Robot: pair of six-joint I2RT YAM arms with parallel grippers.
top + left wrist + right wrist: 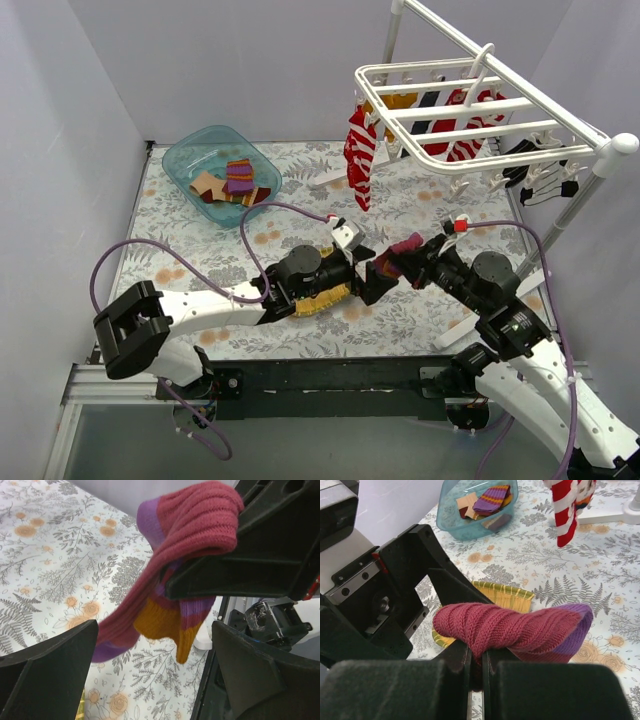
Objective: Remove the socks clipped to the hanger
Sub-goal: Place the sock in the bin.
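My right gripper is shut on a maroon sock with purple and mustard bands and holds it above the table's middle. My left gripper is open, its two fingers on either side below the dangling sock, not touching it. In the top view the two grippers meet, left and right. The white grid hanger hangs at the back right. A red-and-white striped sock and several other socks are clipped to it.
A teal basin at the back left holds several socks. A yellow woven mat lies under my left arm. The white pole stand rises at the right, with its foot on the floral cloth.
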